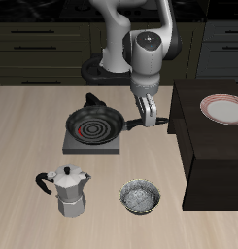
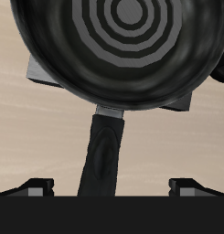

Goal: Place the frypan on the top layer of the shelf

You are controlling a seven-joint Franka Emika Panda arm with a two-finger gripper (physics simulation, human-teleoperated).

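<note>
The black frypan (image 1: 94,124) sits on the grey square burner plate (image 1: 74,145), and its long handle (image 1: 131,124) points toward the shelf. In the wrist view the frypan (image 2: 122,46) fills the frame and its handle (image 2: 104,155) runs toward the camera. My gripper (image 1: 146,121) hangs just above the handle. It is open, with its two fingertips (image 2: 38,187) wide apart on either side of the handle and not touching it. The dark brown shelf (image 1: 210,156) stands beside the gripper, and its flat top is well above the pan.
A white plate with a red rim (image 1: 224,108) lies on the shelf top toward the back. A metal moka pot (image 1: 68,190) and a small speckled bowl (image 1: 140,197) stand near the table's front edge. Dark drawer cabinets (image 1: 43,39) line the back.
</note>
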